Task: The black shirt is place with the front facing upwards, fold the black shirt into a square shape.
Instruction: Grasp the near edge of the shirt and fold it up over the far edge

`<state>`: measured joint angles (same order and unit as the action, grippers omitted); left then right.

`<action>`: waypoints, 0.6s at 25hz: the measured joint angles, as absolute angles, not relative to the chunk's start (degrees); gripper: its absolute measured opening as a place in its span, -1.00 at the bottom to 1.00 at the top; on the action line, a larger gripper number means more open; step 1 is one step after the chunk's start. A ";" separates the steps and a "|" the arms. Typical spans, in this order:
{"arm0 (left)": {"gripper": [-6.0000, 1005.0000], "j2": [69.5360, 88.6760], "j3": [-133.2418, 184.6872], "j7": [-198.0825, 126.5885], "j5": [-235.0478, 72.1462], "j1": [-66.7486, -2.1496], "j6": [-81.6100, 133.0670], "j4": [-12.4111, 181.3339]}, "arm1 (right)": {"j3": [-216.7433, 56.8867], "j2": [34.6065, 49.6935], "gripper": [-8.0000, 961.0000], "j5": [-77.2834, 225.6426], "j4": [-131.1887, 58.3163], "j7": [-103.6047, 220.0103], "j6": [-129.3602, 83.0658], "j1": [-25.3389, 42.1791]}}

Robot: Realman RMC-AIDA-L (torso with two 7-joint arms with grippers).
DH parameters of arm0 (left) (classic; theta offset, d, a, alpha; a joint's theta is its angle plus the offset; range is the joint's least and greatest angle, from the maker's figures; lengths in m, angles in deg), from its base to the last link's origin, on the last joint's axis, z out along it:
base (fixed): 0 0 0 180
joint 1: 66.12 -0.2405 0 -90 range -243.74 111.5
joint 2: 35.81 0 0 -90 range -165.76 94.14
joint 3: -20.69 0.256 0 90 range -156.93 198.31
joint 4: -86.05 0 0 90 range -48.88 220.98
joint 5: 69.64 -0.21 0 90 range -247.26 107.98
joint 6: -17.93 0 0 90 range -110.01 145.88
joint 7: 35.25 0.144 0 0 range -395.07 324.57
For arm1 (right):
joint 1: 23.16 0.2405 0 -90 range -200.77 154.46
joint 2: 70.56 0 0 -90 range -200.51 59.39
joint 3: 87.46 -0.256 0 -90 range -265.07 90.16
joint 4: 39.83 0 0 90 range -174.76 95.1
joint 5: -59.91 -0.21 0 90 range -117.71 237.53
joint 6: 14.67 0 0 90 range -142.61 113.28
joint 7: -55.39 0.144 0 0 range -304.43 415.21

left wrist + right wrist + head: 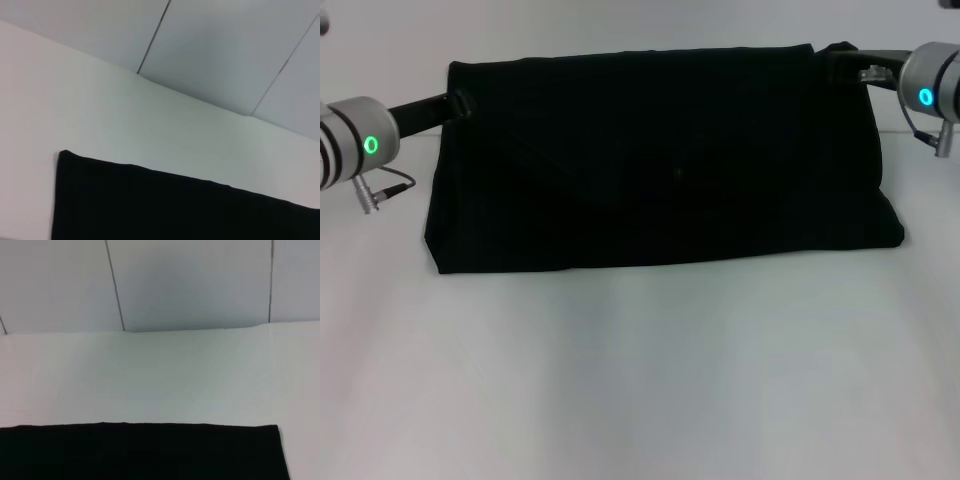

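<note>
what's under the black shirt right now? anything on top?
Only the white table shows around the black shirt; whatever lies beneath is covered. Nothing sits on top. The left gripper and right gripper meet its far corners, fingertips lost against the dark cloth.

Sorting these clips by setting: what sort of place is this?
Probably a lab or test bench: a bare white table, plain panelled wall behind, and only a black shirt laid out between two robot arms.

Both grippers' fingertips are hidden where the arms meet the black shirt (660, 160) at its far corners. Each wrist view's edge crops the shirt.
</note>
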<state>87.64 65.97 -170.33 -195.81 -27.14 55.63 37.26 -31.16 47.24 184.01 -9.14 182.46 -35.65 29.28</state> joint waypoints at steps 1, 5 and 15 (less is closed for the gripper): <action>-0.93 87.62 66.23 -170.33 -195.82 -27.07 55.50 37.27 | -30.74 47.35 -0.88 184.01 -9.42 182.46 -35.08 29.47; -0.93 87.96 66.47 -170.34 -195.85 -27.10 54.77 36.45 | -29.25 47.63 -0.88 184.01 -10.29 182.46 -33.50 30.01; -0.92 88.33 68.66 -170.55 -195.85 -27.69 53.15 36.05 | -24.61 48.27 -0.87 184.01 -10.68 181.18 -33.19 30.17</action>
